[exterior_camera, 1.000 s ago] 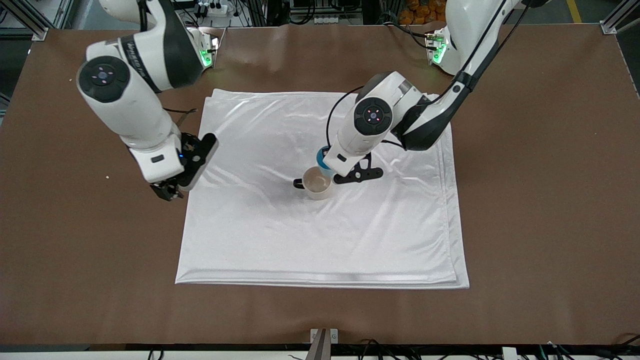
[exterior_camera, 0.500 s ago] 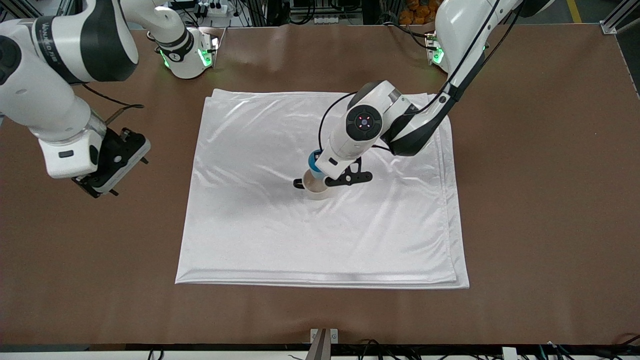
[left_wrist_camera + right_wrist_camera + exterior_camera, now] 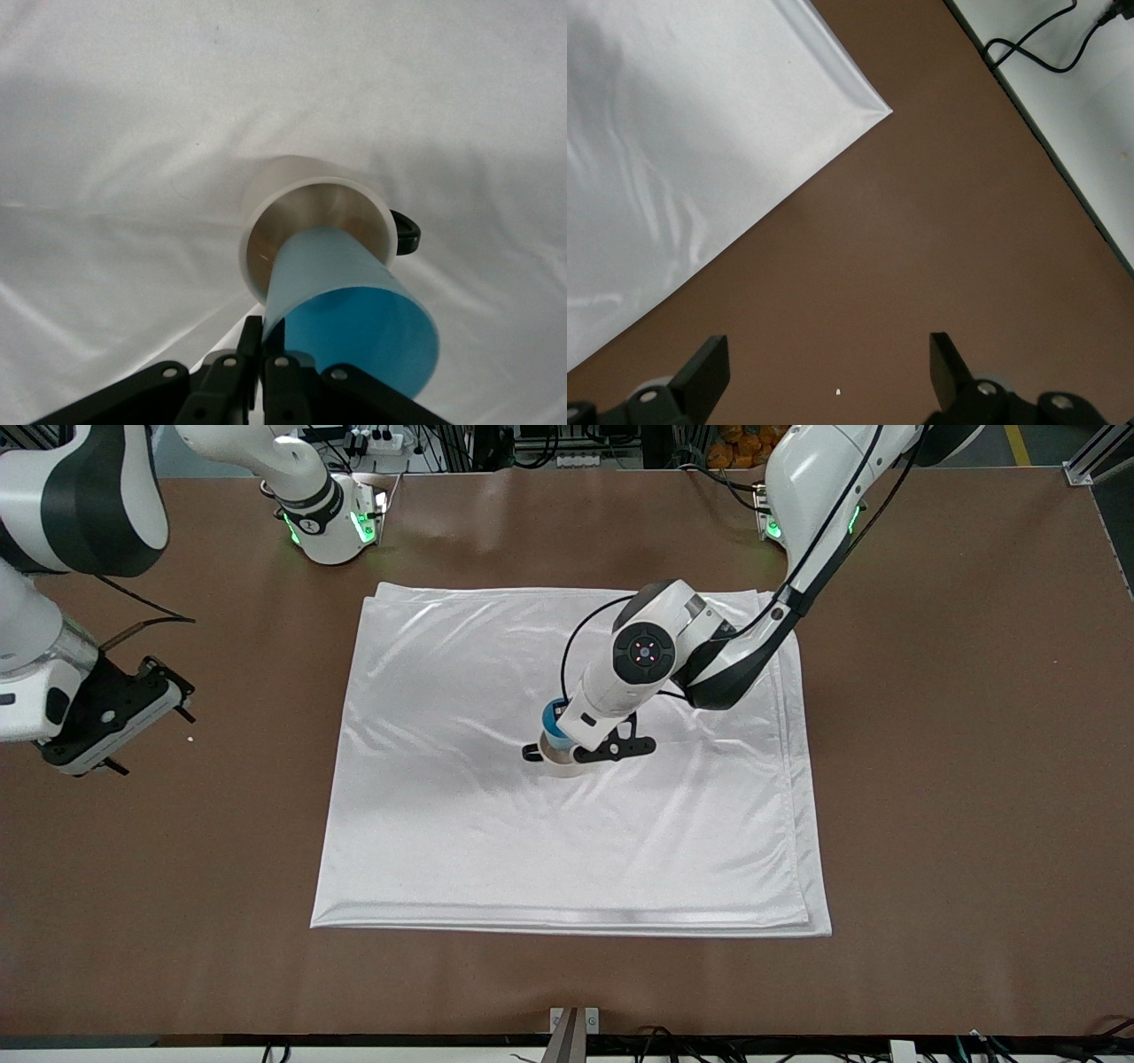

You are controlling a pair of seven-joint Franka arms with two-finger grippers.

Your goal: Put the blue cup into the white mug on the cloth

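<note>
Left wrist view shows your left gripper [image 3: 262, 354] with fingers pinched on the blue cup [image 3: 350, 310] rim, its base entering the white mug [image 3: 306, 208]. It looks light and stiff; you should release gently. Your right gripper [image 3: 824, 372] waits, fingers spread wide and holding nothing, over bare tabletop [image 3: 939, 230].

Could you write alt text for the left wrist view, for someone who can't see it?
The blue cup, pinched by its rim in the left end effector, tilts with its narrow bottom dipping into the mouth of the white mug. The mug, its small dark handle at one side, stands on the wrinkled white cloth.
</note>
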